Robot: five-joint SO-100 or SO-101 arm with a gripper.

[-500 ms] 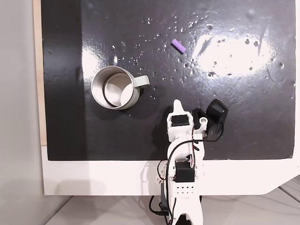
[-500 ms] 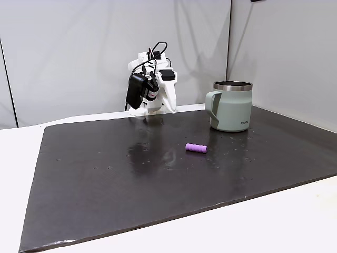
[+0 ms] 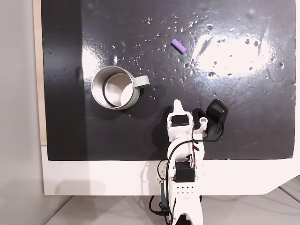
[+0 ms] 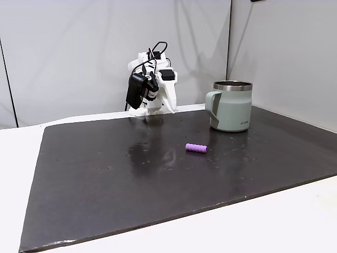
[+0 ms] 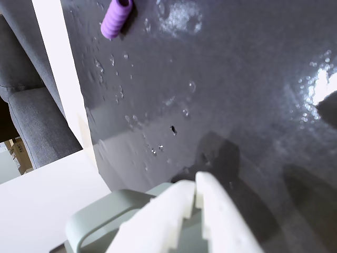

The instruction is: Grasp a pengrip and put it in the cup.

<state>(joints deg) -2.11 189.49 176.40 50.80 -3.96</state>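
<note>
Black mat (image 3: 243,117) spread wide under everything. Cup (image 3: 114,87) stood upright on it, handle toward the arm's side, empty as far as could be judged. Arm (image 3: 183,154) sat folded at the mat's near edge beside the cup, well short of any reach. Gripper (image 5: 196,191) seen in the wrist view with white fingertips pressed together, holding nothing. Pengrip (image 3: 178,46) lay flat, well apart from the cup. Judged as the approach not yet begun; next: unfold, spread the jaws, descend over the pengrip. Nothing shifted against the earlier frames.

Pengrip (image 4: 196,148) lying flat on dark mat (image 4: 105,179), well apart from upright cup (image 4: 230,105).
</note>
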